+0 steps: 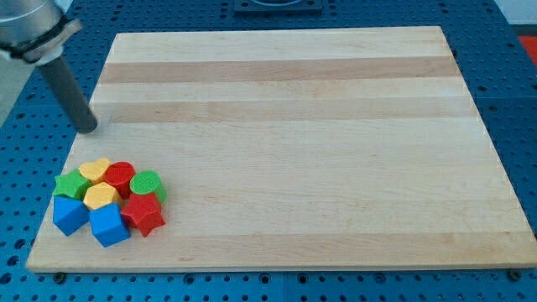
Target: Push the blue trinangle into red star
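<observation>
A tight cluster of blocks sits at the bottom left of the wooden board [294, 101]. The red star [143, 215] is at the cluster's lower right. The blue triangle [70, 215] is at its lower left, and a blue cube [109, 225] lies between them, touching the star. My tip [86, 128] is at the board's left edge, well above the cluster, touching no block. The rod leans up toward the view's top left.
The cluster also holds a green star [71, 184], a yellow heart [95, 170], a red round block [120, 176], a green round block [147, 184] and a yellow hexagon [101, 197]. A blue perforated table surrounds the board.
</observation>
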